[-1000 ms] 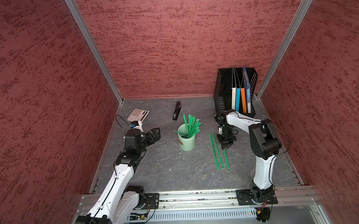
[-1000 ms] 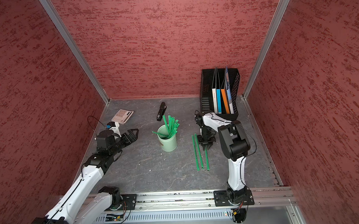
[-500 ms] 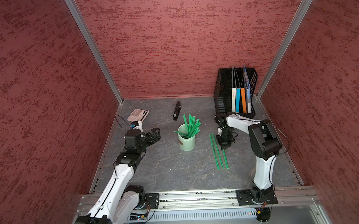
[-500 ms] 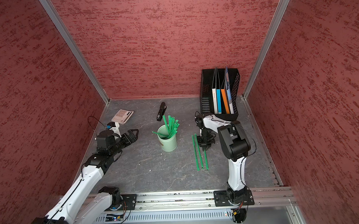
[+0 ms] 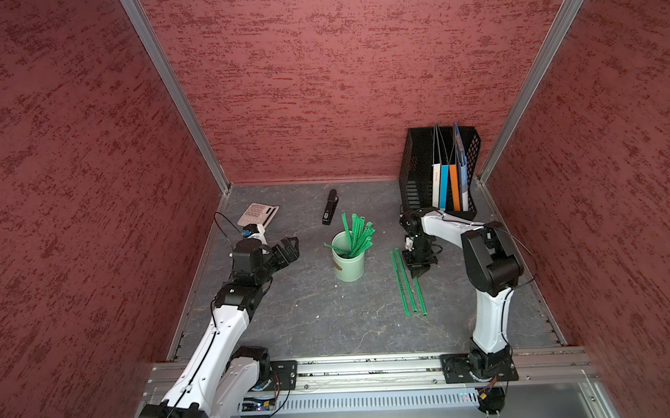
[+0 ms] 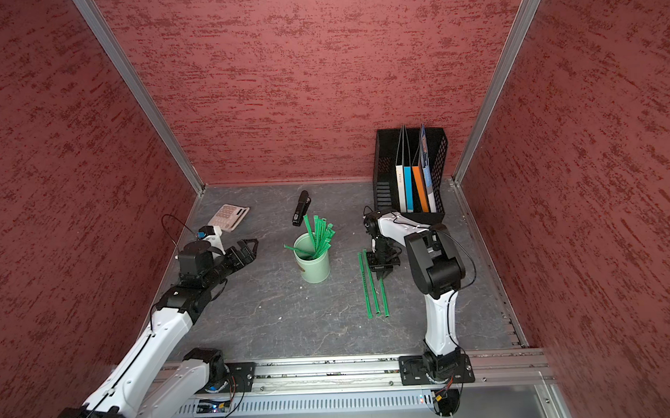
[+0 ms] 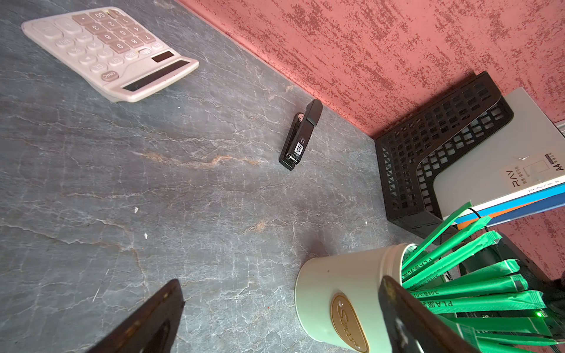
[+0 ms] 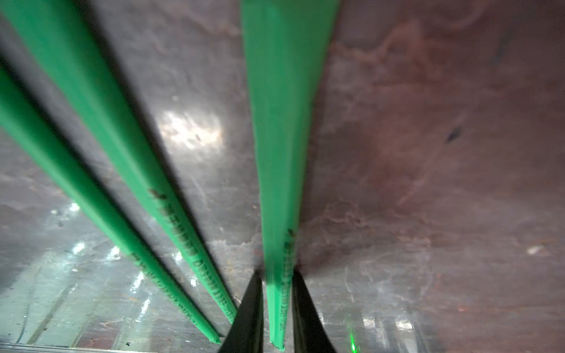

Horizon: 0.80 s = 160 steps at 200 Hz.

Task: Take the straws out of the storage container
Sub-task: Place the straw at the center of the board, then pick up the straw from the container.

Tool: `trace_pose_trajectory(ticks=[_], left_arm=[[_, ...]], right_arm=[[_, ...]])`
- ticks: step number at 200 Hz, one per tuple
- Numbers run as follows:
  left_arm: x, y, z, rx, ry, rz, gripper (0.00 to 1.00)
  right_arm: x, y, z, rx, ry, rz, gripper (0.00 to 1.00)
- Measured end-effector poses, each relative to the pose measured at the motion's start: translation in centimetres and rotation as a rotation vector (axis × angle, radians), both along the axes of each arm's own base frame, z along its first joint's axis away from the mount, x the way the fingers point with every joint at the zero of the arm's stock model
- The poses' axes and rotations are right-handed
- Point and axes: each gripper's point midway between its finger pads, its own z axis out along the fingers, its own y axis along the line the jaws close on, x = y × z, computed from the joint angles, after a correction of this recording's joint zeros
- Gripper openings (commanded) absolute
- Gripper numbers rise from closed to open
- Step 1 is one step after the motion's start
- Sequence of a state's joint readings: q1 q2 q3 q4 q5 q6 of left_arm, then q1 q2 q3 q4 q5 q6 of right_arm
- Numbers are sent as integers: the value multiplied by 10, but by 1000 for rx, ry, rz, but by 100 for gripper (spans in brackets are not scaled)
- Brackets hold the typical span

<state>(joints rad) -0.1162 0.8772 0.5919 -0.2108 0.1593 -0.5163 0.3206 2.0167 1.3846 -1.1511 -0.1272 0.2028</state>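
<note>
Standing in the pale green cup (image 5: 348, 265), most of the straws (image 5: 357, 234) fan out and lean toward the far side of it, tops tipped away from the left gripper (image 5: 291, 246). That gripper hovers near the cup with its fingers spread wide and aimed at the cup's wall. Three loose straws (image 5: 407, 288) lie flat on the grey tabletop (image 5: 311, 327) on the cup's other side. They lie side by side, with their long axes running from level with the cup back toward the arm bases. The right gripper (image 5: 417, 270) is down over their cup-level end. Its wrist view shows the fingers (image 8: 250, 308) drawn in against both flanks of the outermost straw (image 8: 281, 152), pinching it across its width. I'd say the free left arm is slightly the nearer one to the bundle, and any pull should follow the lean. The wrappers read "PLA" and "10°C至80°C", and the cup's brown oval badge starts "S", the rest hard to read. Beyond the cup, a white binder (image 7: 504, 159) in the black mesh rack (image 7: 428, 146) says "RAY" and "A4". The print on the pinched straw is too blurred to read.
</note>
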Motion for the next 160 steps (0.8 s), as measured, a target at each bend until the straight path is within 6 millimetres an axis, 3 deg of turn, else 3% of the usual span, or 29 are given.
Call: trace_pose_trajectory(ticks=[62,121,140,160], left_arm=[[-1,0,1,9,4,-4,100],[-1,0,1,15,3,-7,100],[-1,0,1,14,3,-7,100],[0,0,2,13,1,-7,100]], right_arm=[[11,-3,0,5,-15,-18,16],[20,-4,5,16,-50,-31,26],[29,-2,22,37,-120,-33,29],[38,4,63,87,-263,-29,30]])
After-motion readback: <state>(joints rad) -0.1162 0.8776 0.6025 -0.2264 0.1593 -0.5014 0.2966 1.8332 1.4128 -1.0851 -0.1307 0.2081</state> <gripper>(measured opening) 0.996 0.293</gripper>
